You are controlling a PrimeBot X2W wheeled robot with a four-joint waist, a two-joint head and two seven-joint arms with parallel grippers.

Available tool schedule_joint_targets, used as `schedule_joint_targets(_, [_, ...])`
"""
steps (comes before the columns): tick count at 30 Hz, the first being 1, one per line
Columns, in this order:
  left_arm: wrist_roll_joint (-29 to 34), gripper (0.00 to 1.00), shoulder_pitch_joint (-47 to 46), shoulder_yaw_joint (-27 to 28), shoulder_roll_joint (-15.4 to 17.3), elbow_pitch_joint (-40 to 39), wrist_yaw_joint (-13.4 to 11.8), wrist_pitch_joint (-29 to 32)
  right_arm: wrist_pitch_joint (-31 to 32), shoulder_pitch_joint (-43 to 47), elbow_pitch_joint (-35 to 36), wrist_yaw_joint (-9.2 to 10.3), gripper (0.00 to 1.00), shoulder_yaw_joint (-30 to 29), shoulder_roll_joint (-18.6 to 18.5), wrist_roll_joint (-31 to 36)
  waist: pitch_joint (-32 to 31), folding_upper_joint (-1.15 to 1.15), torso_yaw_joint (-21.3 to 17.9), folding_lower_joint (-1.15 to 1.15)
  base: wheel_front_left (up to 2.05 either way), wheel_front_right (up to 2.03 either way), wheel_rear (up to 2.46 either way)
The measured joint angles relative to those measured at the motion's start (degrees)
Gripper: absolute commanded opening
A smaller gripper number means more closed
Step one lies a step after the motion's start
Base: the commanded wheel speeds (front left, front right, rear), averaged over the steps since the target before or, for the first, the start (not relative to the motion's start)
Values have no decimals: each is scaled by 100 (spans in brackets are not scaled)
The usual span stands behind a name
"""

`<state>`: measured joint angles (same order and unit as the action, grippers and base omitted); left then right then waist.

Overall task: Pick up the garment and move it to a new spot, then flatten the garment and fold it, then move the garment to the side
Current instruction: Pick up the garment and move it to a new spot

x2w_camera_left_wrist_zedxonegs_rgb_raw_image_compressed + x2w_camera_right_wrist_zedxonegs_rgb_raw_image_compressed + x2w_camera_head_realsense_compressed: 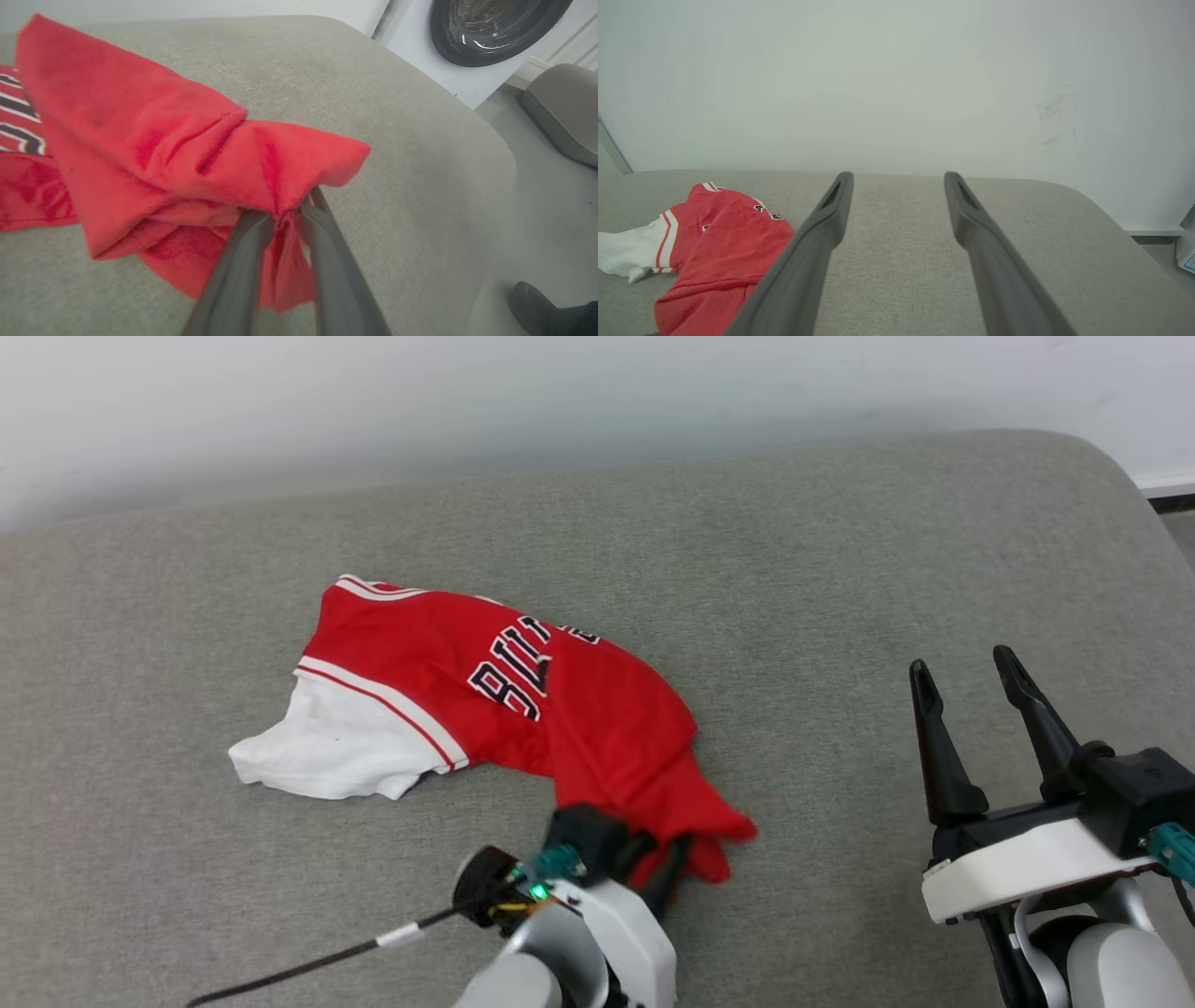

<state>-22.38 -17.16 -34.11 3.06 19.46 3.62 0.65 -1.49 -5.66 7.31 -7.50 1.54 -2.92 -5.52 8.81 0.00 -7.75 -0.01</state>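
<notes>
Garment [560,709] lies crumpled mid-cushion [887,551], long axis running from white sleeve [327,751] at left down to the hem corner nearest me. Left gripper [665,859] is opening on that red corner. Right gripper [966,663] is spread wide, empty, well apart to the right. I'd have the left arm lead the move.

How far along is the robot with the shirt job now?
Nothing looks finished: the garment lies crumpled on the grey cushion. In hand: the left gripper is opening on a red corner. The right gripper is open, apart. Moving, flattening, folding and setting aside are left.
</notes>
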Motion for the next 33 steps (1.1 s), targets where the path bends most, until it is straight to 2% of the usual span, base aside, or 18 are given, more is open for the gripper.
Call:
schedule_joint_targets(1, [1,100,54,-91,0,31,26,-1,-1,-1,-18,0,100,-2,0,0,1,0,25,0,0,0,0])
schedule_joint_targets(4, [3,100,79,-264,-4,80,65,-11,-9,-7,-52,0,100,-31,0,1,-16,0,110,0,0,0,0])
schedule_joint_targets(9, [26,100,37,-271,-8,-234,40,-487,9,7,-133,0,100,-36,1,30,-201,0,254,1,0,0,0])
schedule_joint_targets(11, [15,100,31,-160,-18,-417,-96,-727,33,18,-136,0,100,-36,1,44,-296,0,314,0,0,0,0])
schedule_joint_targets(16, [-11,100,30,341,73,-612,-623,-1013,141,114,-135,0,100,-82,1,99,-531,0,476,0,0,0,0])
schedule_joint_targets(25, [-57,100,291,1289,834,-614,-1321,-1169,311,374,-120,0,100,-190,1,137,-843,0,705,0,0,0,0])
schedule_joint_targets(30, [-73,100,683,1535,1298,-771,-1441,-1115,336,503,-122,0,100,-256,2,75,-944,0,725,0,0,0,0])
schedule_joint_targets(33, [-97,100,876,1562,1413,-942,-1467,-1036,342,592,-120,0,100,-308,1,38,-983,0,729,0,0,0,0])
